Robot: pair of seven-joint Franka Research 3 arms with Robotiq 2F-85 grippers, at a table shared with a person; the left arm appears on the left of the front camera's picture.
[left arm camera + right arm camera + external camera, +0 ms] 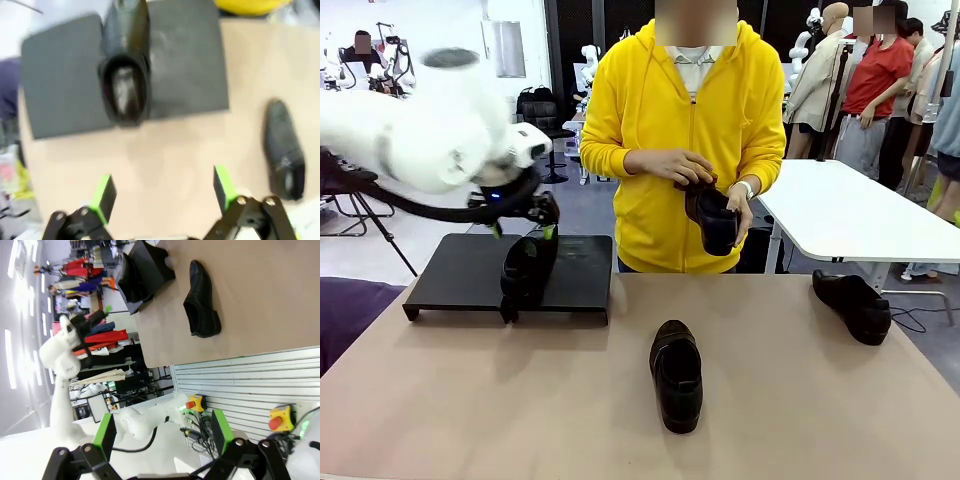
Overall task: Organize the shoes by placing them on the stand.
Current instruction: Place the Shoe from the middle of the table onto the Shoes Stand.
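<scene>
One shoe (527,268) sits on the stand (460,265), at the far left of the tabletop (520,410). Its heel pokes out a little over the near edge of the stand. The left claw (163,182) hangs above that shoe, wide open and with nothing in it. The right claw (164,432) is open and empty too, and it is back off the near side of the tabletop. A second shoe (677,375) lies in the middle of the tabletop, near the robot. A third shoe (853,305) lies far over on the right. The person (685,120) on the far side holds the fourth shoe (717,220) in both hands. So I think one shoe is done and three are left. There is lots of bare room on the stand for them, mostly on the left of the first shoe.
</scene>
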